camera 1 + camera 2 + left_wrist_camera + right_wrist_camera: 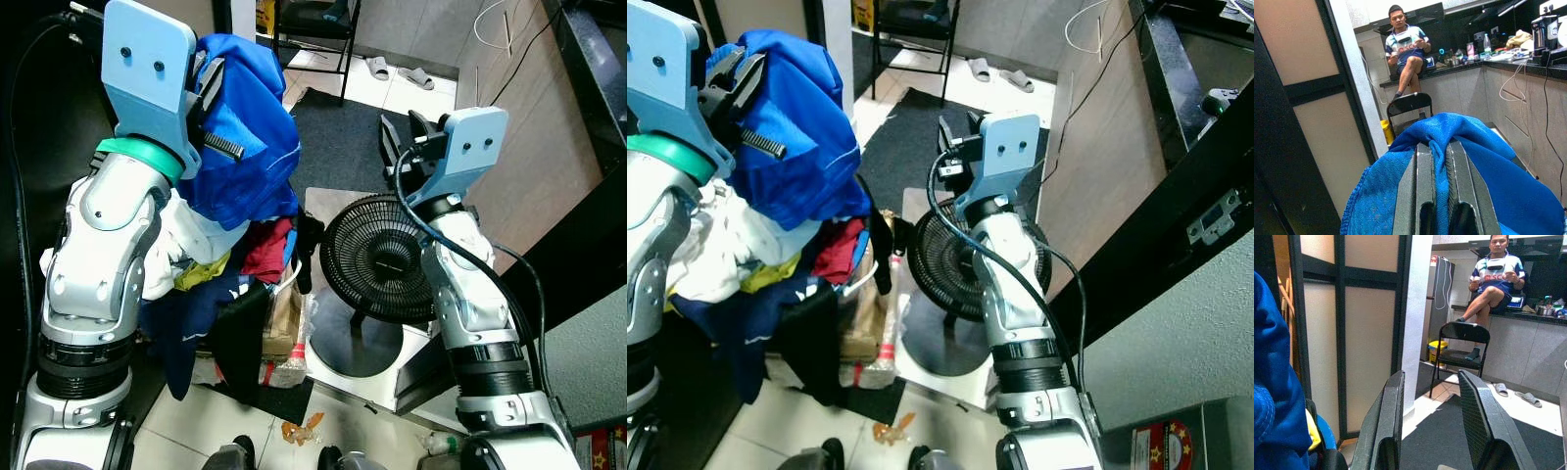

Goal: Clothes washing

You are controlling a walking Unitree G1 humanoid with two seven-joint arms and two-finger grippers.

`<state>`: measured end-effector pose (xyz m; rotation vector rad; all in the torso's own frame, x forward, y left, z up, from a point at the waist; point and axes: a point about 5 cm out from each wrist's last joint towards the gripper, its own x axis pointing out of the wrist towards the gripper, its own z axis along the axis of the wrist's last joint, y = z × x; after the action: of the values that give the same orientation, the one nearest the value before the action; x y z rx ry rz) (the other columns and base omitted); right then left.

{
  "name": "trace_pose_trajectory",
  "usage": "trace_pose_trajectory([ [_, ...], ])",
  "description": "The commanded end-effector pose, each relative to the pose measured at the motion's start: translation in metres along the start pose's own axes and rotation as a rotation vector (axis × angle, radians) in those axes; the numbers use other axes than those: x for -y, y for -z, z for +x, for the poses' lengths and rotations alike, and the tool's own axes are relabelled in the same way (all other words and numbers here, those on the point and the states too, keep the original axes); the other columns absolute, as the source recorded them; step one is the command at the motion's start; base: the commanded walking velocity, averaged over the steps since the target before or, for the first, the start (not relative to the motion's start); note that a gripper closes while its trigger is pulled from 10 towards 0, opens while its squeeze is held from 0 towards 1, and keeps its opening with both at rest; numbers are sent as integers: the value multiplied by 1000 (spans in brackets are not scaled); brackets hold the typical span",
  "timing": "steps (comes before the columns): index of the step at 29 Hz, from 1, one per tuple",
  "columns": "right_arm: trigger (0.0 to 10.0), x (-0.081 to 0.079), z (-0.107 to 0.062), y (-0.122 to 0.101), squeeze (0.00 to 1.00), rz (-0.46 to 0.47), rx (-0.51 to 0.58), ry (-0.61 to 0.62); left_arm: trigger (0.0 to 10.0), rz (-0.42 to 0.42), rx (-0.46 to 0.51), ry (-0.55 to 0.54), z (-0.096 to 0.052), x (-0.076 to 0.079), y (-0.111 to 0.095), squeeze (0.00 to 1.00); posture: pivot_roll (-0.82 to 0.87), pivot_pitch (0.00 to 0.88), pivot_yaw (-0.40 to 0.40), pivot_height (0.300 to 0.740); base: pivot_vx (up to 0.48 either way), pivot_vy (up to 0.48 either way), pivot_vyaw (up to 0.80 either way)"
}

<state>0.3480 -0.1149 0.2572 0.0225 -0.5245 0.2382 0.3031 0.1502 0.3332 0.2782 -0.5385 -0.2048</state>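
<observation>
Left gripper (208,98) clamped on blue garment (250,147) at upper left (laundry pile (230,274) beneath), right gripper (404,147) parted, empty, right of centre above black fan (377,259).

The garment (245,127) is bright blue, pinched by the left gripper (1441,161) with its black fingers. Beneath the garment the clothes pile (211,274) mixes white, red, yellow-green and navy. The fan (377,257) is black. The chair (1462,340) is black, the mat (1449,435) dark grey.

Left gripper (1440,161) pinches a blue garment (1488,186); a person (1408,51) sits, apparently on the counter (1459,73).
</observation>
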Motion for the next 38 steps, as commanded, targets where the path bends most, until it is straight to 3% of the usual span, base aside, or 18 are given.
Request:
trace_pose_trajectory([
  [1, 10000, 4, 0, 4, 0, 35, -24, 25, 10000, -12, 24, -12, 1, -3, -4, 0, 102, 60, -10, 740, 0, 0, -800],
  [5, 10000, 4, 0, 4, 0, 52, -28, 31, 10000, -22, 18, -17, 2, -4, -2, 0, 104, 59, -10, 740, 0, 0, -800],
  [16, 10000, 0, 8, -5, 0, 111, 11, 52, 10000, -20, 65, -62, 6, -31, -15, 0, 111, 45, -8, 740, 0, 0, -800],
  [38, 10000, -2, 11, -11, 0, 131, 34, 59, 10000, -31, 66, -44, 7, -34, -16, 0, 118, 54, -3, 740, 0, 0, -800],
])
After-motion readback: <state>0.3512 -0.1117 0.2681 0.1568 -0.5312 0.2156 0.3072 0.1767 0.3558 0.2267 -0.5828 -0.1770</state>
